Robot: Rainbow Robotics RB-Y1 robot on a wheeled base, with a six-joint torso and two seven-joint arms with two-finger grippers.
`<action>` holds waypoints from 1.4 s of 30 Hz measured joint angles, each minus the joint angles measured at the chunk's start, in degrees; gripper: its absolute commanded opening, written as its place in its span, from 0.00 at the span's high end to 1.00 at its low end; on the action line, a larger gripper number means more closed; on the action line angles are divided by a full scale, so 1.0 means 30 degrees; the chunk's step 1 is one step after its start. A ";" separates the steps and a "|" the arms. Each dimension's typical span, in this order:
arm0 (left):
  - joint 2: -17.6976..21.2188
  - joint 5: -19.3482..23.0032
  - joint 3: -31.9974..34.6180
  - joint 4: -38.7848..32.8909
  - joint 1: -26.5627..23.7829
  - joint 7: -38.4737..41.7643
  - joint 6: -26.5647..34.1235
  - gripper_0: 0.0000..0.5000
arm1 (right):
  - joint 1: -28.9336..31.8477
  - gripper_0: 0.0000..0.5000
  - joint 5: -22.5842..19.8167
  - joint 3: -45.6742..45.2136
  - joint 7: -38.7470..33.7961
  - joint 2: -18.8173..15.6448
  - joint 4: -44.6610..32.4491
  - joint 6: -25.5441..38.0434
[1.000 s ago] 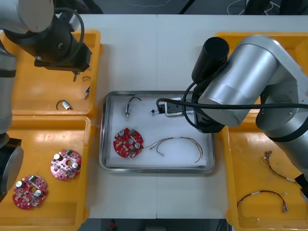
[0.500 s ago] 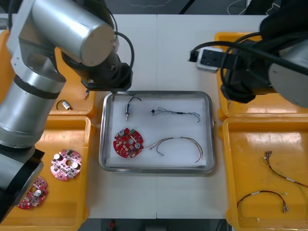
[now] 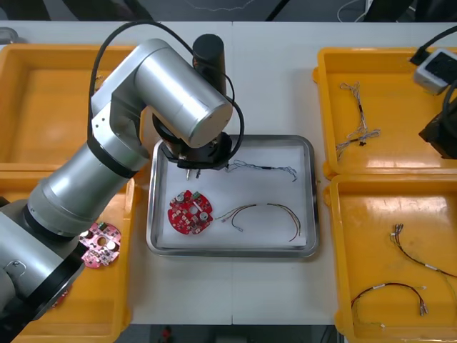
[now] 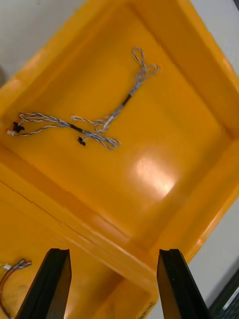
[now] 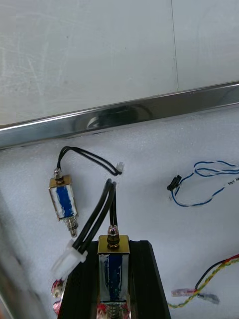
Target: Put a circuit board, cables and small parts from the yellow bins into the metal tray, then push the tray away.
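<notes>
Tabletop [image 3: 271, 78]: light, matte. One straight seam [image 3: 233, 36] runs in from the far edge. Left wrist view shows fine scratches [image 5: 30, 55] beside the seam. Dark floor [image 3: 300, 8] beyond the far edge.

A light grey table [image 3: 271, 78] spans the scene. It is made of two tops that meet at a thin straight seam [image 3: 233, 78]. Beyond the jaws of the left gripper [image 5: 113, 254], the seam runs on across bare tabletop marked with faint scratches [image 5: 35, 55]. Past the table's far edge lies a dark floor [image 3: 171, 8], crossed by thin pale cords [image 3: 214, 6] that may be loose wiring. The same dark floor shows below the near edge. Far ahead of the jaws of the right gripper [image 4: 113, 254], grey tabletop shows again. Bright, even light falls across the table surface.
</notes>
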 measured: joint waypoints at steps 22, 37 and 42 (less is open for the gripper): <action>-0.0247 -0.1648 -0.1260 0.1710 0.0733 0.0001 -0.2879 0.00 | 0.4888 0.00 -0.0964 -0.3453 -0.8942 0.0231 -0.0008 0.0000; 0.0352 0.0020 0.2238 -0.4045 0.0747 0.0001 0.2472 0.00 | 0.5194 0.00 -0.1884 -0.3508 -1.1732 0.1235 -0.0446 0.0000; 0.1699 0.1831 0.4070 -0.5722 0.0750 0.0000 0.2507 0.00 | 0.5044 0.00 -0.3006 -0.2609 -1.1732 0.1051 -0.1399 0.0000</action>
